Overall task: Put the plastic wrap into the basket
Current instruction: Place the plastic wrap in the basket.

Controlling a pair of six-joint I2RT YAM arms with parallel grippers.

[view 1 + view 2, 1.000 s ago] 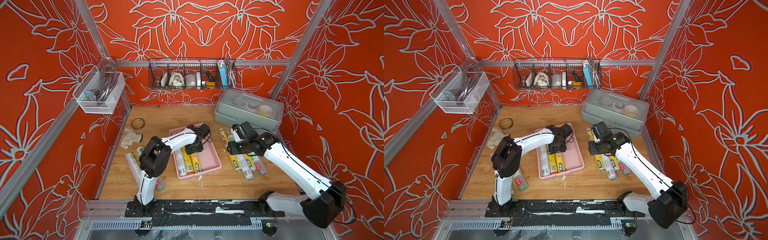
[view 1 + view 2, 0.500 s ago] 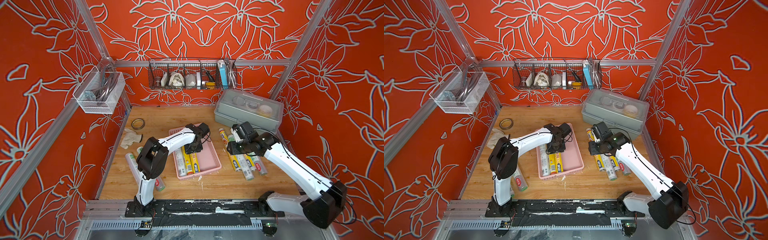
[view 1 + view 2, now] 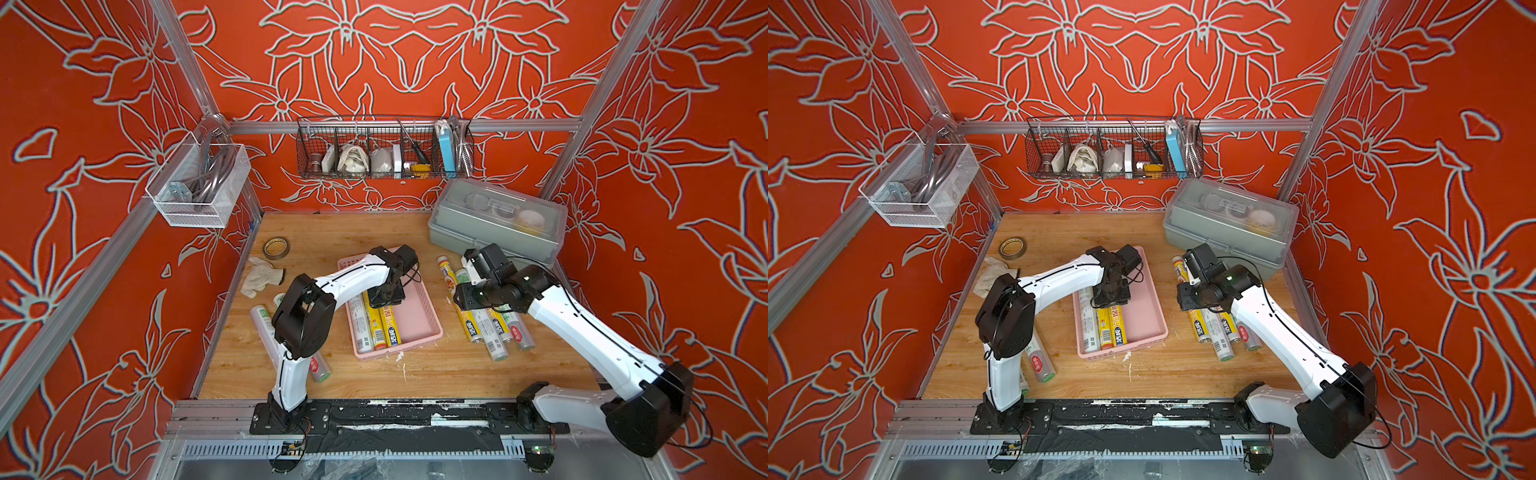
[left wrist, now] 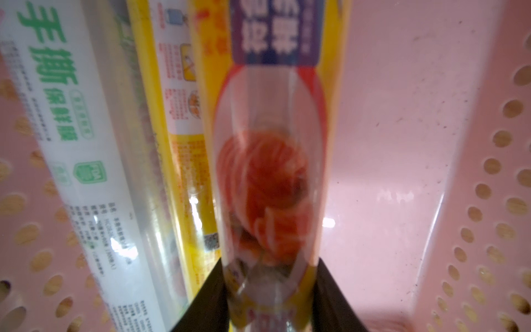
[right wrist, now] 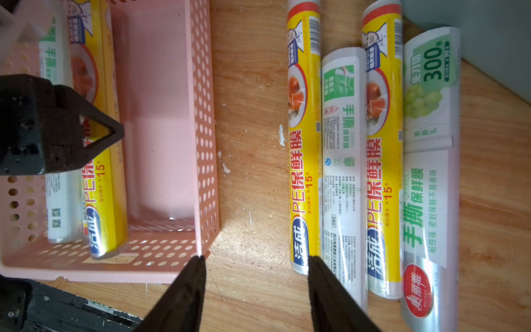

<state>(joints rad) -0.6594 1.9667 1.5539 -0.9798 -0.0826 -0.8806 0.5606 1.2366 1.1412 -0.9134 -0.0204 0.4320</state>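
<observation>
Left gripper (image 4: 268, 261) around roll (image 4: 267, 138): wrist view only

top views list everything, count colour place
pink basket: one, pink, table centre
rolls in basket: three, one white-green, two yellow, its left half
rolls right of basket: four, two yellow, two white-green, on table
rolls left of basket: at least two, white-green, partly hidden by left arm
tape ring: one, brown, table's far left
cloth: one, white, beside tape ring
lidded box: one, grey, far right corner
wire basket: one, black, back wall
mesh basket: one, white, left wall
left gripper: jaws closed on a yellow roll in basket
right gripper: jaws open, empty, beside right rolls
</observation>
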